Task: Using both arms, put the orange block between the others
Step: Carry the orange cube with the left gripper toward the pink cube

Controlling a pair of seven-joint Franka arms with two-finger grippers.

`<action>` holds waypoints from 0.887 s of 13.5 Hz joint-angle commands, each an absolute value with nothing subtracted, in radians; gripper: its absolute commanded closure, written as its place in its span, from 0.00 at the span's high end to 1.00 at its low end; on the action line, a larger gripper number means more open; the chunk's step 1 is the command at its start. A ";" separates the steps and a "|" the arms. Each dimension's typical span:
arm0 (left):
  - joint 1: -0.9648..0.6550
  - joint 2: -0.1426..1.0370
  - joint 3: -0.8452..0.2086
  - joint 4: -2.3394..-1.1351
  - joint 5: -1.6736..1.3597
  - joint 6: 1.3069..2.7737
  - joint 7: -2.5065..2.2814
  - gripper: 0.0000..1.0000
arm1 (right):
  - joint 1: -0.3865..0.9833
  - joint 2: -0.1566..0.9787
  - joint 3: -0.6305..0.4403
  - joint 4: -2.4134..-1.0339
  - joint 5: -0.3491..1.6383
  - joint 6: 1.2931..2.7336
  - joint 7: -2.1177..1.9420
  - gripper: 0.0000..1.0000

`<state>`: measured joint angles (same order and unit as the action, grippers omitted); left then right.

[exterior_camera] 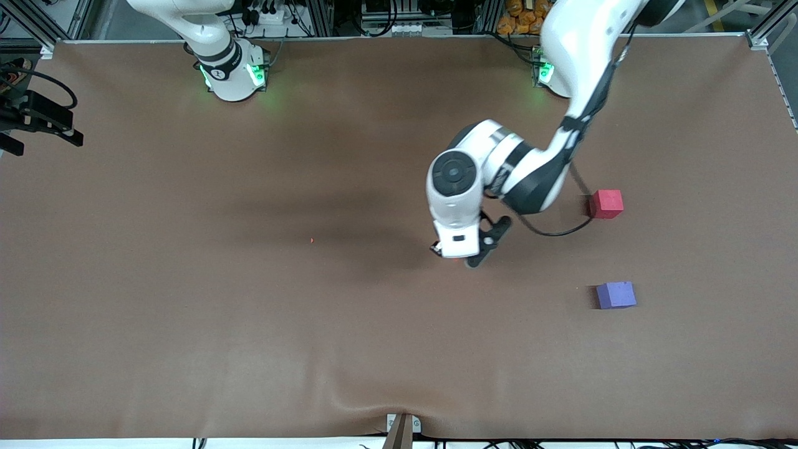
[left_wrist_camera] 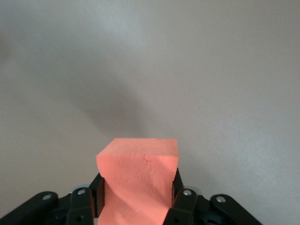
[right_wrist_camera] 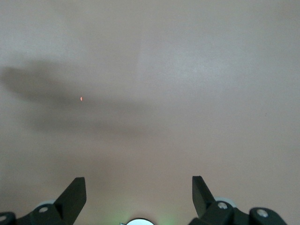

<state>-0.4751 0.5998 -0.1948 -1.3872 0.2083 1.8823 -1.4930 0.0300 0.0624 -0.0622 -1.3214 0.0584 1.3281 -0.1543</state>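
Observation:
The orange block is squeezed between the black fingers of my left gripper, which is shut on it and dents its sides. In the front view the left gripper is well above the middle of the brown table, and the wrist hides the block. The pinkish-red cube and the purple-blue cube lie toward the left arm's end, the purple one nearer the front camera, with a gap between them. My right gripper is open over bare table with nothing between its fingers.
A tiny orange speck lies on the mat toward the right arm's end. Black equipment sits at that end's edge. A black cable loops from the left wrist near the pinkish-red cube. The mat bulges at the front edge.

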 commanded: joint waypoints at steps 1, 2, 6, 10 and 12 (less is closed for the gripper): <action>-0.376 0.429 -0.210 -1.576 0.178 1.871 -1.265 0.00 | 0.031 0.058 -0.064 -1.313 0.071 1.319 -0.149 1.00; -0.339 0.384 -0.210 -1.630 0.176 1.871 -1.174 0.00 | 0.032 0.057 -0.063 -1.313 0.069 1.319 -0.149 1.00; -0.191 0.314 -0.210 -1.750 0.176 1.874 -0.870 0.00 | 0.028 0.058 -0.064 -1.312 0.069 1.321 -0.150 1.00; -0.062 0.330 -0.209 -1.789 0.179 1.925 -0.654 0.00 | 0.031 0.058 -0.064 -1.310 0.067 1.322 -0.150 1.00; -0.008 0.333 -0.209 -1.851 0.179 2.035 -0.576 0.00 | 0.028 0.058 -0.064 -1.310 0.067 1.321 -0.152 1.00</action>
<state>-0.0534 0.3474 -0.1955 -1.7834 0.1936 1.9474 -0.6406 0.0299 0.0621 -0.0631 -1.3205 0.0585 1.3282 -0.1543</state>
